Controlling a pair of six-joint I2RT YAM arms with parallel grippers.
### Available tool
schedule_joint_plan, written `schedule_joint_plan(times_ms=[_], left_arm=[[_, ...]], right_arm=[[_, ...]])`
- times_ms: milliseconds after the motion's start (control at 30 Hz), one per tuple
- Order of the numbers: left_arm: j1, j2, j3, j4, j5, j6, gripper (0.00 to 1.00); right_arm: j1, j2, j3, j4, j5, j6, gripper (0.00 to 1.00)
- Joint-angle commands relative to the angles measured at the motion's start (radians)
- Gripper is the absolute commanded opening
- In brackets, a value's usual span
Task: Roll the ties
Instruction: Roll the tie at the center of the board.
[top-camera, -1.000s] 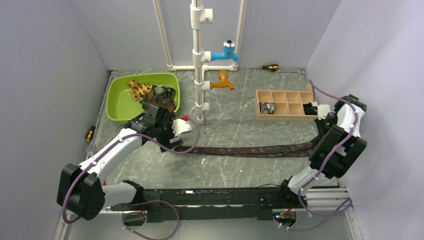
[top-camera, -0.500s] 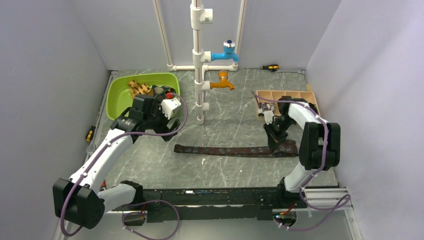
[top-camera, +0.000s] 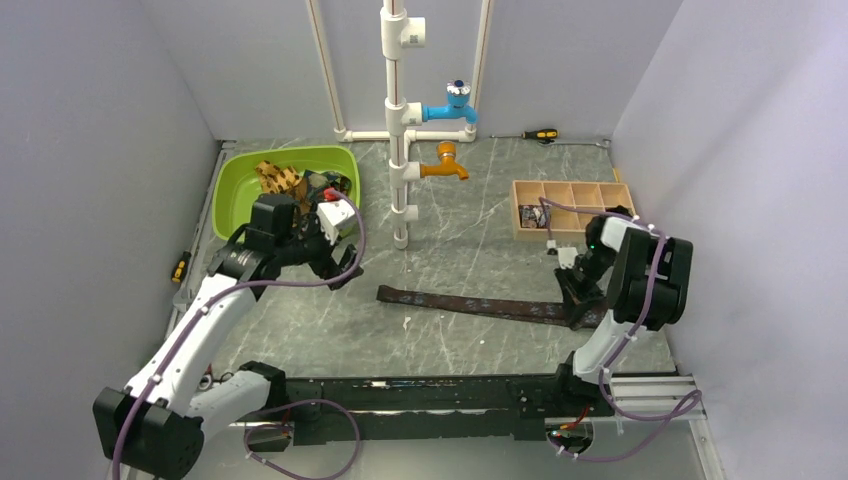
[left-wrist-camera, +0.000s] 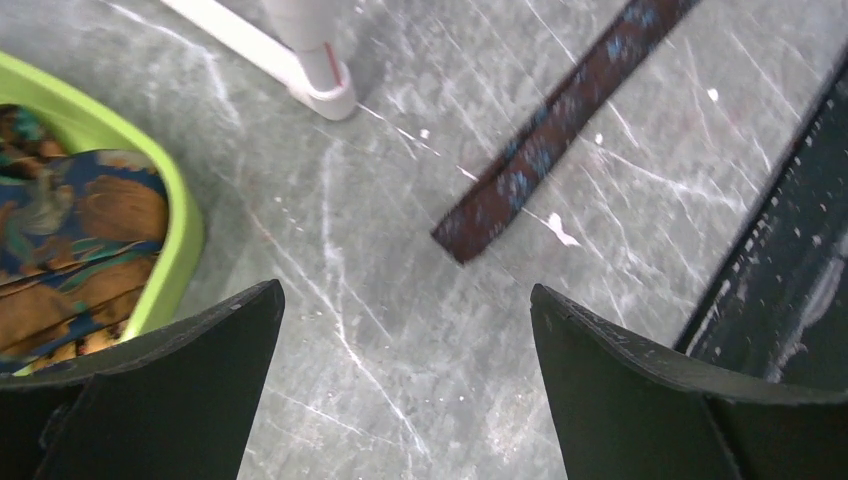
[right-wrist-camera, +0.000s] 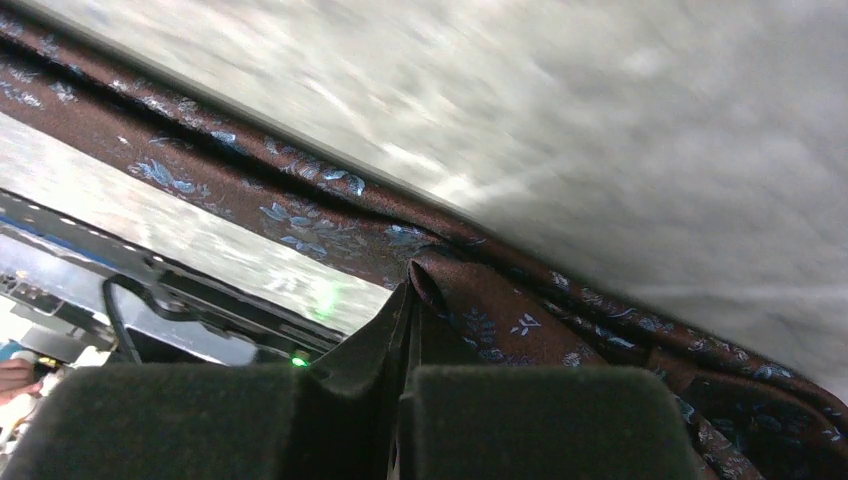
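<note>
A dark brown tie with small pale-blue figures (top-camera: 470, 305) lies stretched across the table, its narrow end at the left (left-wrist-camera: 470, 225). My right gripper (top-camera: 580, 295) is shut on a fold of this tie (right-wrist-camera: 480, 320) at its right end, low at the table. My left gripper (top-camera: 325, 262) is open and empty, held above the table next to the green basin (top-camera: 235, 200); the tie's narrow end lies beyond its fingertips in the left wrist view. More ties (top-camera: 290, 185), tan-orange, teal and brown, lie heaped in the basin (left-wrist-camera: 185, 225).
A white pipe stand (top-camera: 398, 120) with a blue tap and an orange tap rises at the back middle. A wooden compartment box (top-camera: 565, 205) sits at the back right. Screwdrivers lie at the back wall (top-camera: 540, 134) and left edge (top-camera: 180, 267). A black rail (top-camera: 440, 395) runs along the near edge.
My right gripper has dragged the tie to the right and nearer, so its narrow end slid right. My left gripper has risen next to the basin.
</note>
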Motion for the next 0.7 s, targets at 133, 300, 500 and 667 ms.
schedule_joint_plan(times_ms=[133,300,500,667], left_arm=[[-0.113,0.034,-0.07,-0.031,0.046,0.266,0.99],[-0.256,-0.007,-0.174,0.056,-0.037,0.375,1.0],[-0.292,0.106,-0.08,0.122,0.075,0.119,0.99],[-0.254,0.118,-0.097,0.285,0.194,-0.278,0.99]], right_arm=[[-0.14,-0.012,0.053,0.133,0.212,-0.244,0.02],[-0.137,-0.13,0.126,0.061,0.133,-0.282,0.36],[-0.121,-0.211,0.255,-0.115,-0.024,-0.265,0.9],[-0.081,-0.299,0.332,-0.215,-0.238,-0.176,1.0]])
